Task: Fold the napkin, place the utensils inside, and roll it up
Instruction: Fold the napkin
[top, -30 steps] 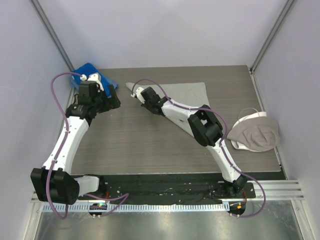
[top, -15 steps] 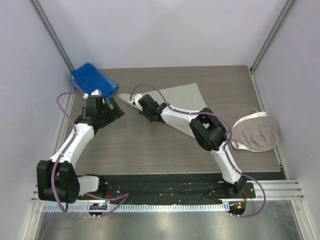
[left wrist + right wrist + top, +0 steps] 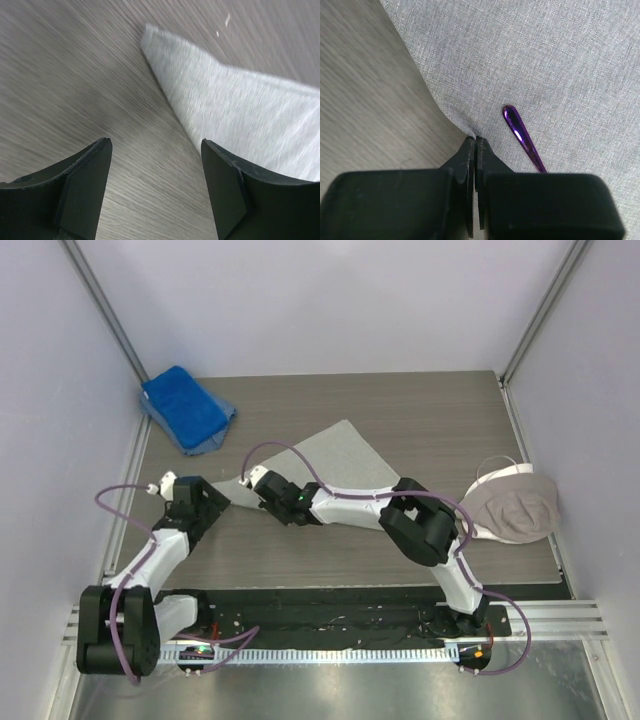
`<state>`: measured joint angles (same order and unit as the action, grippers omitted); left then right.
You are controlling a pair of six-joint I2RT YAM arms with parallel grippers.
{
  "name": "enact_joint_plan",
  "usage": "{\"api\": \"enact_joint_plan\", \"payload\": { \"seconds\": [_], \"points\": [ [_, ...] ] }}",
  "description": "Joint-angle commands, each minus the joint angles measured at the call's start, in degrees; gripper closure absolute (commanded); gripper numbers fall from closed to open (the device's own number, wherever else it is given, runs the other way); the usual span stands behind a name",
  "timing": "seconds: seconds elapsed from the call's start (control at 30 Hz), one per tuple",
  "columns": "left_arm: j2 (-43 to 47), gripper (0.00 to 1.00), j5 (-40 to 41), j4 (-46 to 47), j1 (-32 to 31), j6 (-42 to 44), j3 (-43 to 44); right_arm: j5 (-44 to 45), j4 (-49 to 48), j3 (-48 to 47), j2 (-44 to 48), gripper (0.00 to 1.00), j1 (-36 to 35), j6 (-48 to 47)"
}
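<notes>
— What's on the table (image 3: 400, 400)?
— The napkin (image 3: 340, 455), just off centre toward 12 o'clock, with one corner pointing to 9. A blue towel (image 3: 185, 405) lies at 10 o'clock and a beige cloth (image 3: 515, 505) at 3.
— And the arms?
— The right gripper (image 3: 476, 142) has its jaws pinched tight on the napkin's edge near that corner. The left gripper (image 3: 155, 150) sits at 8 o'clock of the corner, jaws wide, holding nothing.
— The utensil?
— The purple utensil (image 3: 520, 135) lies on the napkin, at 2 o'clock of the right fingertips.
</notes>
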<state>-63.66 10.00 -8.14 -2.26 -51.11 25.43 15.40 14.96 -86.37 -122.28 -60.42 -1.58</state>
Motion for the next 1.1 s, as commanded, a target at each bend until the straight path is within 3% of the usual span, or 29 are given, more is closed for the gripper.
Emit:
{"api": "enact_joint_plan", "payload": {
  "seconds": [0.0,0.23,0.37,0.73,1.07],
  "points": [
    [4.9,0.24,6.3,3.9,3.0,-2.0,-1.5,-0.7,0.3,1.7,2.4,0.99,-1.7,5.6],
    [5.0,0.32,4.0,4.4,9.9,-2.0,-3.6,-1.0,-0.2,2.3,2.7,0.99,-2.5,6.2],
    [2.2,0.36,-1.6,7.9,12.6,-2.1,-4.2,-1.2,-0.5,2.7,2.7,0.99,-3.0,6.2],
    [2.3,0.34,-4.3,16.8,13.2,-3.6,-6.9,-2.0,-0.5,2.1,1.4,0.99,-3.1,5.6],
    [-5.6,0.38,-5.4,19.3,13.8,-4.4,-5.1,-3.2,-0.5,1.7,0.7,0.99,-3.3,5.1]
  ]
}}
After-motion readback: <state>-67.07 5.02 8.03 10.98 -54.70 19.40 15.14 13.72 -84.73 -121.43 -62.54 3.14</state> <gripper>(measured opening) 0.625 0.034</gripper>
